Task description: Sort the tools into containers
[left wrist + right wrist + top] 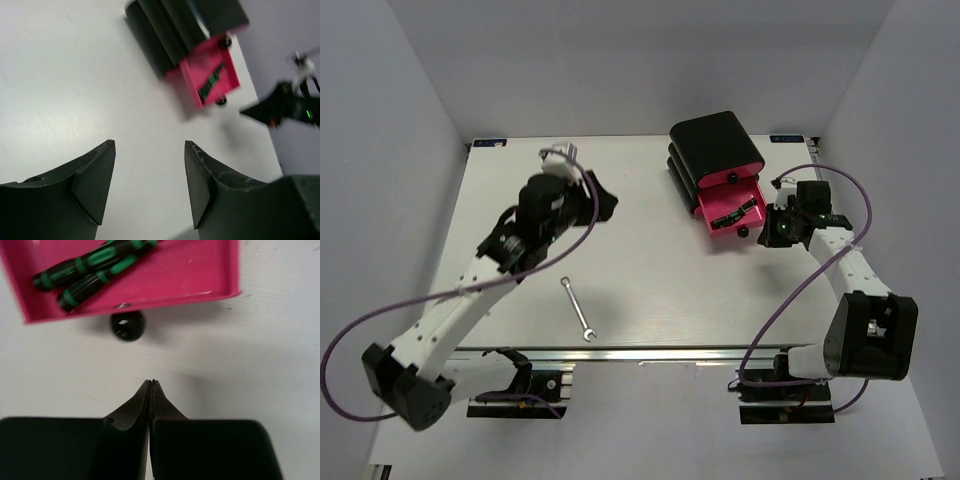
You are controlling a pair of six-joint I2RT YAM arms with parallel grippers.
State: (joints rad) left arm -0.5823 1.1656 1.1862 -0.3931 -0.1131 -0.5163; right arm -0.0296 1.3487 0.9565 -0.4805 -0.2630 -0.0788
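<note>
1. the right gripper (151,385) is clenched, its jaws pressed flat together with nothing between them. it hangs just short of the small black knob (127,325) on the open pink drawer (200,275), with the knob a little to its left in the wrist view and not touching it.
2. that drawer stands pulled out of the black drawer stack (715,145). at least two green-and-black screwdrivers (90,265) lie in it side by side.
3. the left gripper (150,150) is released, its jaws wide apart and empty, and it is held over the bare white table (650,270) toward the far left.
4. the silver wrench (577,309) lies flat on the table near the front edge, well apart from the drawers. it is the only tool seen outside them.
5. from the left gripper the wrench lies back toward the arm bases. its long axis runs roughly far-to-near, with the near end leaning slightly right.
6. judgement: the left arm is clearly the nearer one. to pick up the wrench, its jaws would need to come down astride the shaft and close across the long axis.
</note>
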